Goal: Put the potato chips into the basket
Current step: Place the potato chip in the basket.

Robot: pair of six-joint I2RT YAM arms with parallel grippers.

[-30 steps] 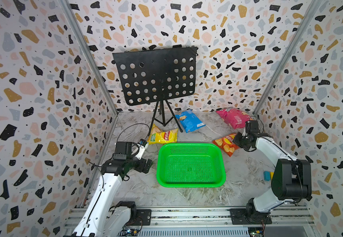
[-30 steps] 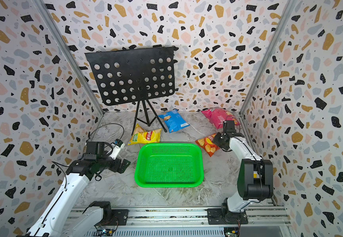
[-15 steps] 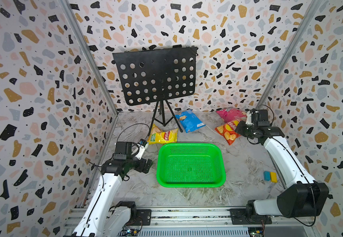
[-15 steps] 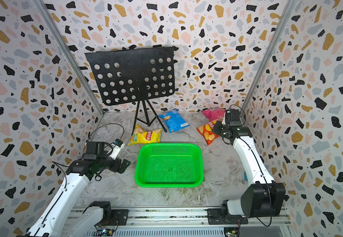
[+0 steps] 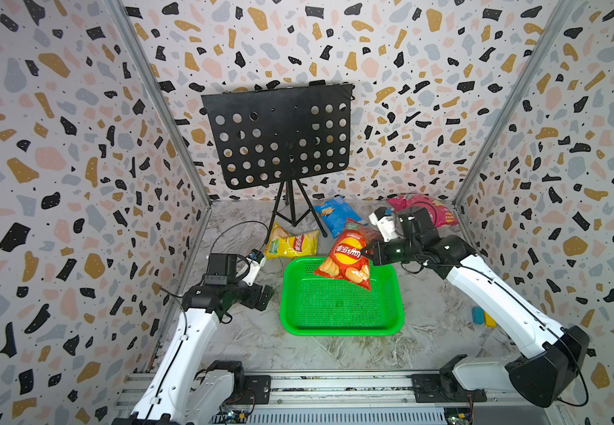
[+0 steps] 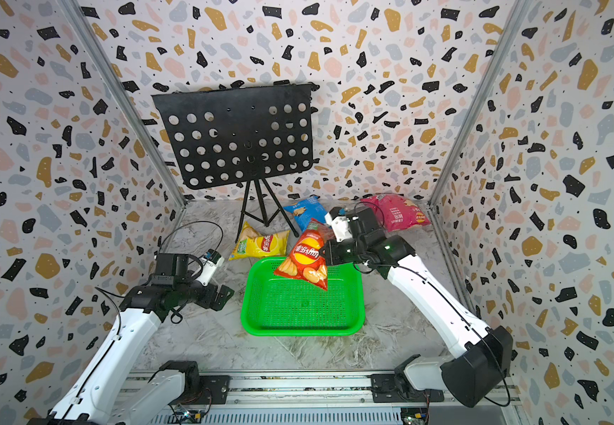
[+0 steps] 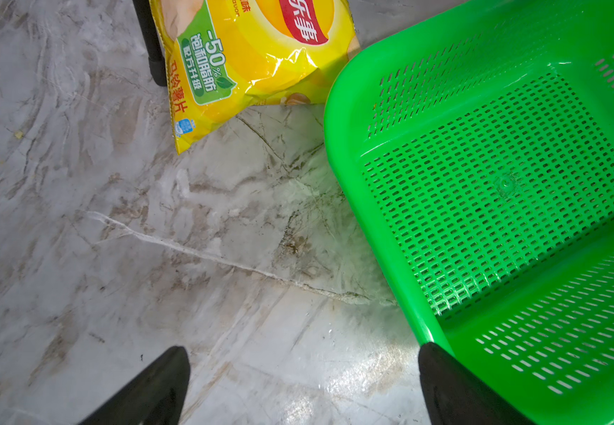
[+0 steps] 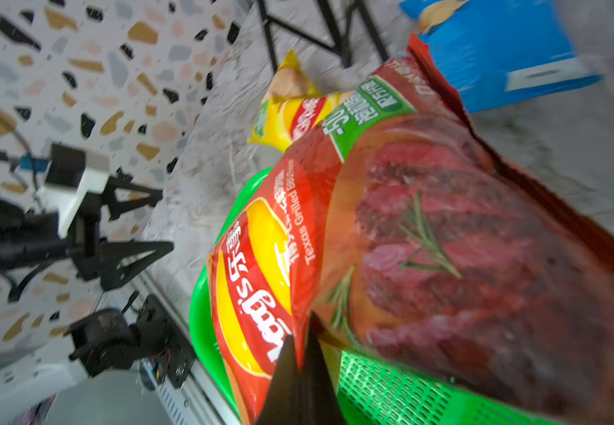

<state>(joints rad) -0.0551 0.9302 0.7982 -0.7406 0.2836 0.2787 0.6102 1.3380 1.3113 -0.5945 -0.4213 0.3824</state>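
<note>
Orange-red bag (image 5: 345, 257), a second ago flat on the worktop (image 5: 426, 323), now hangs over the basket (image 5: 338, 332) far corner, right gripper (image 5: 367, 254) fingers clenched on its edge, left gripper (image 7: 303, 351) fingers open: first drop likely next; yellow bag (image 5: 292, 244), blue bag (image 5: 334, 215), pink bag (image 5: 441, 215) remain outside

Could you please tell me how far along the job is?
Nothing done yet: the basket holds no bag. In hand: the right gripper is shut on the orange-red bag, hanging over the basket's far end. Remaining: dropping it, then the yellow bag, blue bag and pink bag on the table. The left gripper is open.
</note>
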